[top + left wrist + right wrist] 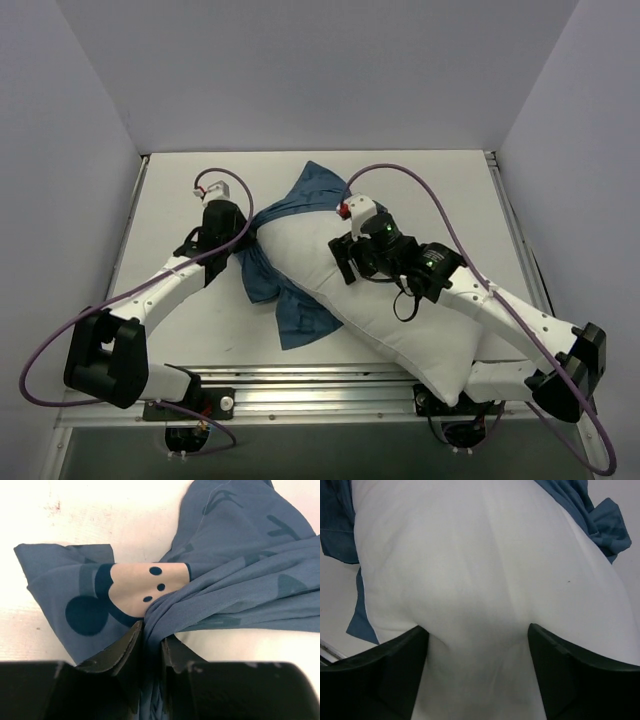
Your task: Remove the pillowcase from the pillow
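The white pillow (400, 320) lies slantwise from the table's middle to the near right edge. The blue printed pillowcase (300, 195) is bunched around its far left end, with folds spilling onto the table. My left gripper (243, 232) sits at that end, and in the left wrist view it (153, 632) is shut on a gathered rope of pillowcase (240, 540). My right gripper (345, 262) rests on top of the pillow. In the right wrist view it (477, 630) is open, its fingers wide apart on either side of a bulge of pillow (480, 555). Blue pillowcase (607, 522) shows beyond it.
The white table (180, 200) is boxed in by pale walls on three sides. A metal rail (320, 385) runs along the near edge between the arm bases. Purple cables (440, 215) loop above both arms.
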`<control>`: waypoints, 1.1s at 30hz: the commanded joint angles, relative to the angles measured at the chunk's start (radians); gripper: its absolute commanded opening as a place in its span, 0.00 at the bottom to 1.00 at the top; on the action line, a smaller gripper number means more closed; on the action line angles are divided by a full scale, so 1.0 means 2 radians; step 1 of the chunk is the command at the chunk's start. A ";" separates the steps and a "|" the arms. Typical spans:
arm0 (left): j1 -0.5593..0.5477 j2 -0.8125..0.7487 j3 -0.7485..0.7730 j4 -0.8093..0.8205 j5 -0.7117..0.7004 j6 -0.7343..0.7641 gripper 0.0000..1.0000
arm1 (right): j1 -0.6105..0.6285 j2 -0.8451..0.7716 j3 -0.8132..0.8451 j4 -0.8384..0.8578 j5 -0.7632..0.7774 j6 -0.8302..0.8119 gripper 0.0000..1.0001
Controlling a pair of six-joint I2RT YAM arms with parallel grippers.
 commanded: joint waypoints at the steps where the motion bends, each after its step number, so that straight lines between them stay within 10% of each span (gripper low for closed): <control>1: -0.001 -0.014 0.027 -0.033 -0.022 0.022 0.26 | 0.055 0.028 0.058 -0.006 0.106 -0.033 0.82; 15: 0.003 -0.033 0.035 -0.077 -0.014 0.041 0.25 | 0.209 0.179 0.090 0.097 0.206 -0.162 1.00; 26: 0.025 -0.026 0.024 -0.085 -0.012 0.025 0.25 | 0.173 0.298 0.053 0.181 0.357 -0.178 1.00; 29: 0.035 -0.020 0.021 -0.088 -0.009 0.021 0.25 | 0.148 0.297 0.043 0.192 0.362 -0.165 0.74; 32: 0.035 -0.022 0.020 -0.087 -0.002 0.019 0.25 | 0.131 0.284 0.039 0.198 0.348 -0.146 0.01; 33: 0.035 -0.023 0.020 -0.085 -0.001 0.019 0.25 | 0.129 0.279 0.038 0.198 0.341 -0.143 0.00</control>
